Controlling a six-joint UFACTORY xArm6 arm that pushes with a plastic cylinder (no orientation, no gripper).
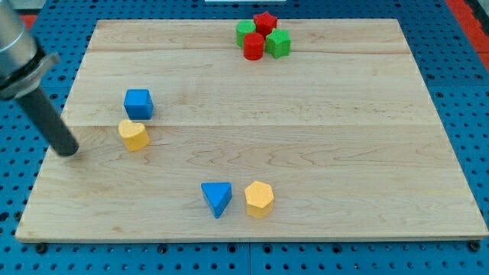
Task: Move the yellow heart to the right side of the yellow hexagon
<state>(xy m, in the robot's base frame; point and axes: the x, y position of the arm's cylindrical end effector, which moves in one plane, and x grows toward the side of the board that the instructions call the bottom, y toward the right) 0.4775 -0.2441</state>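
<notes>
The yellow heart lies at the board's left, just below a blue cube. The yellow hexagon sits near the view's bottom centre, with a blue triangle close on its left. My tip rests on the board near its left edge, to the left of the yellow heart and a little lower, apart from it. The dark rod slants up to the view's upper left.
A tight cluster sits at the view's top centre: a red star, a green block, a red cylinder and a green cylinder. The wooden board lies on a blue pegboard.
</notes>
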